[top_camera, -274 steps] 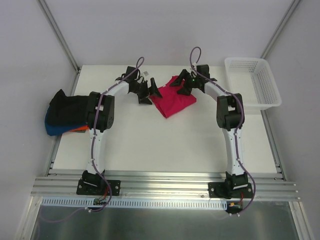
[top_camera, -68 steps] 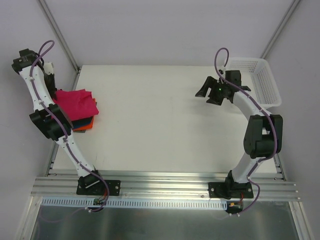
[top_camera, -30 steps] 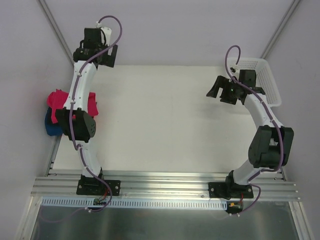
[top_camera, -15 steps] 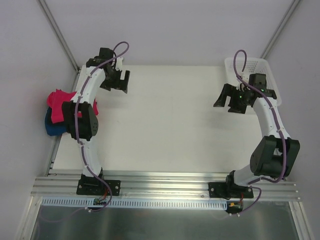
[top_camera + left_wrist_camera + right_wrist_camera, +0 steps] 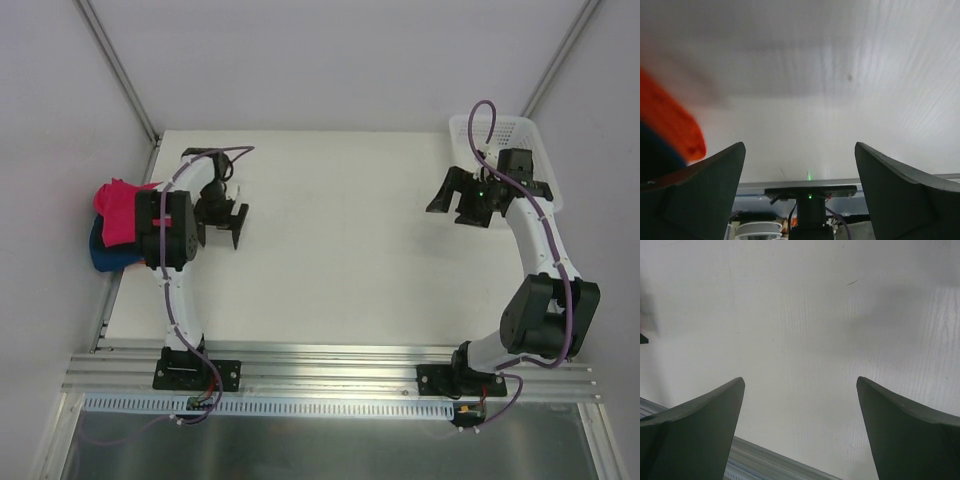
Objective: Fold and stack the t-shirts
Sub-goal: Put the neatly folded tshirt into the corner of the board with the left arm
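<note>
Top external: left gripper (image 5: 222, 215) back from stack (image 5: 101, 253), jaws spread, empty — crimson-pink t-shirt (image 5: 118, 208) left on top, probably last; right gripper (image 5: 462, 203) wide, empty.

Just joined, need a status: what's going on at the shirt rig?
Nothing is held right now. The left gripper hangs open over bare table, just right of the stack at the table's left edge, where the crimson-pink t-shirt lies on top of a blue t-shirt. The right gripper is open too, hovering beside the white basket. No loose shirt is in view, so stacking looks about done.
</note>
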Controlling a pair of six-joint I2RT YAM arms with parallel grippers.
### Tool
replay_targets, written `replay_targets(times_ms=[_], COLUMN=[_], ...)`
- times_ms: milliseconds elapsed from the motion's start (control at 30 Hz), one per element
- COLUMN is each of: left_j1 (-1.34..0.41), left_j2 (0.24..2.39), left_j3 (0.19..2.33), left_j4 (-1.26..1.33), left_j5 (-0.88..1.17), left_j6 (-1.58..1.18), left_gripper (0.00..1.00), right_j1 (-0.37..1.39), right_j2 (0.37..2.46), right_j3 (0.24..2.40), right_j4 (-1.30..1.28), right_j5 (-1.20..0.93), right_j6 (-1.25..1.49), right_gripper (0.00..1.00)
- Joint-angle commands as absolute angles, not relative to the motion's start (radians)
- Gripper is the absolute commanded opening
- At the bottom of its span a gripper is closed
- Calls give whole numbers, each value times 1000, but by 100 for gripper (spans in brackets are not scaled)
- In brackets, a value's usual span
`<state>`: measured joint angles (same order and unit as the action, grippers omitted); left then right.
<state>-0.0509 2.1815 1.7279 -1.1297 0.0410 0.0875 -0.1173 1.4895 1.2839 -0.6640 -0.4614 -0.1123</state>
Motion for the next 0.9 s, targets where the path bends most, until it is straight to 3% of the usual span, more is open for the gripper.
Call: replay_targets(times_ms=[0, 267, 467, 600, 733, 867], left_j1=[15, 127, 118, 124, 130, 114], left_j2=[1901, 1798, 1842, 1851, 1853, 1853], left_j3=[1686, 1658, 1699, 1837, 1995, 2019], left_j4=[-1170, -1258, -1267, -1270, -1249, -1244], left_j5=[-26, -133, -98, 61, 185, 204], left_j6=[80, 112, 118, 144, 143, 146], left_gripper=[92, 92, 91, 92, 91, 90], right_j1=[-126, -126, -126, -127, -118, -103], right_j2=[1480, 1563, 1580, 1548, 1591, 1700], right_j3=[1269, 1325, 1361, 1396, 1563, 1823], right_j4=[-621, -598, -580, -610, -817, -1153], right_j5=[-491, -499, -505, -500, -322, -112], right_j6=[-88, -52, -41, -100, -113, -150], right_gripper=[99, 100, 100, 99, 99, 100])
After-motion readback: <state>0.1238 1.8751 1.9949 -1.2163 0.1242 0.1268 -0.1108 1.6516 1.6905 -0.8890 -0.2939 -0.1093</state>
